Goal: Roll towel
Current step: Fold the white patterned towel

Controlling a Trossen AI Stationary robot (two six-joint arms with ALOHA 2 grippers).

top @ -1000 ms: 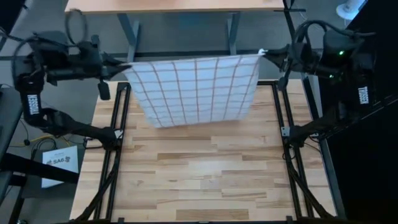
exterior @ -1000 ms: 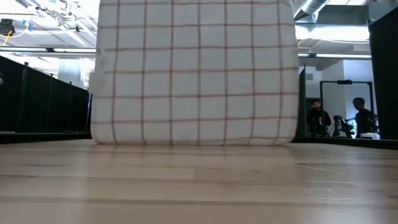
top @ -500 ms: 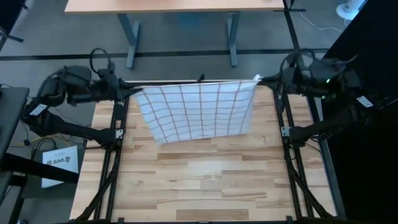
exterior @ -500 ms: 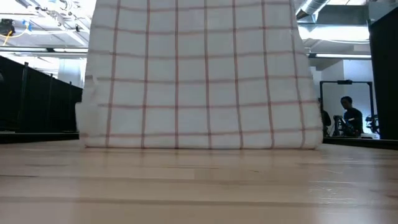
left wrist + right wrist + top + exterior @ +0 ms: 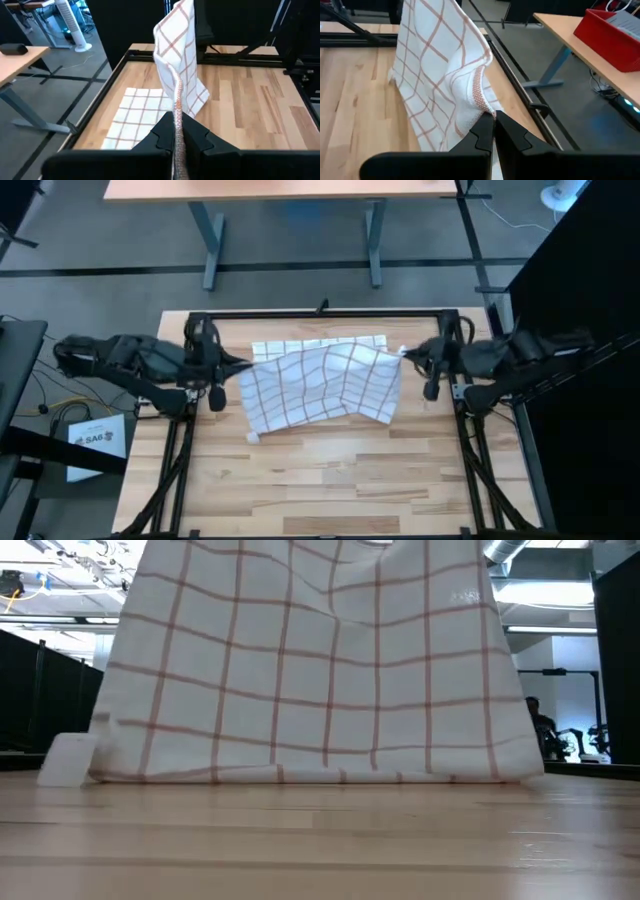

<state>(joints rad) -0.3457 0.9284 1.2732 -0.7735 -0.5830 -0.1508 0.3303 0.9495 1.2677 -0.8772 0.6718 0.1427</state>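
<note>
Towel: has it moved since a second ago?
Yes. In the high view the towel has come from the table frame's far rail toward the table's middle, sagging, its lower part now lying on the wood.

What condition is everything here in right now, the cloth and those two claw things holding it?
towel: unrolled, held up by two corners, sagging between them, its lower part lying on the table.
tag: at a low corner, resting on the table.
left end effector: shut on one towel corner.
right end effector: shut on the other corner.
</note>
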